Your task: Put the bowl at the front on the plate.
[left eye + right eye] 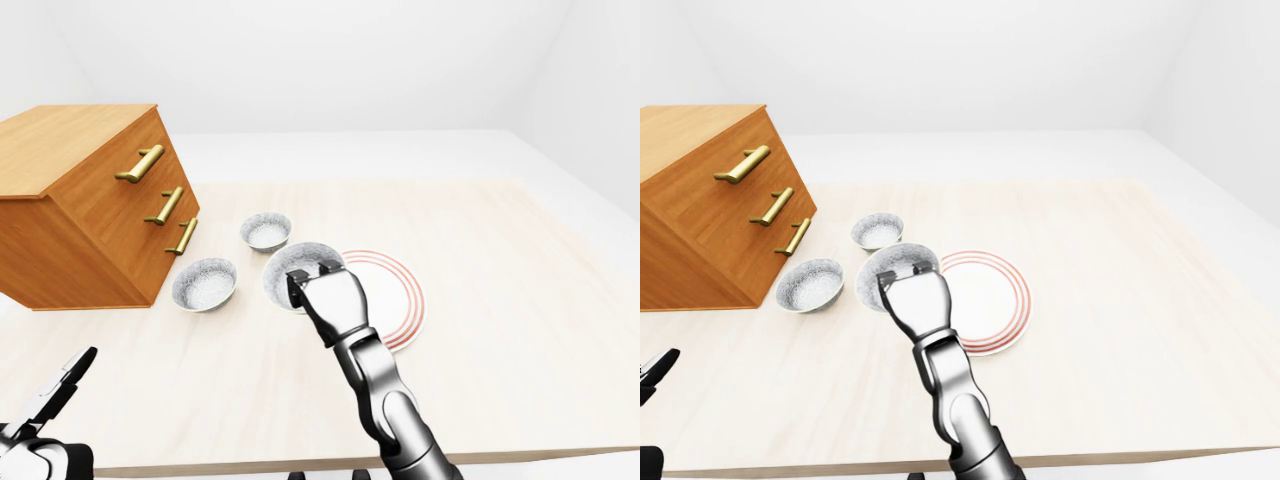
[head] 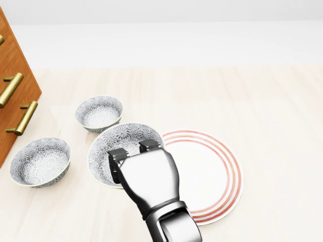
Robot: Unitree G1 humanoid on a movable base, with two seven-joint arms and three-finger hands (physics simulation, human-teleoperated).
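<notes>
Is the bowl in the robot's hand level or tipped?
Tipped: the bowl in the right hand shows a nearly round mouth; the neighbouring bowl looks a flatter ellipse.

- The grey-and-white patterned ceramic bowl (image 2: 126, 141) is round, with a fine floral print inside and out and a pale rim. It is tilted, so its empty inside faces the camera. The right hand (image 2: 146, 181) grips its near rim. In the head view it covers the plate's left edge.
- The white round plate with red rings (image 2: 222, 166) lies flat and empty on the pale wooden worktop, just right of the bowl in the head view. Thin red concentric bands run round its rim.
</notes>
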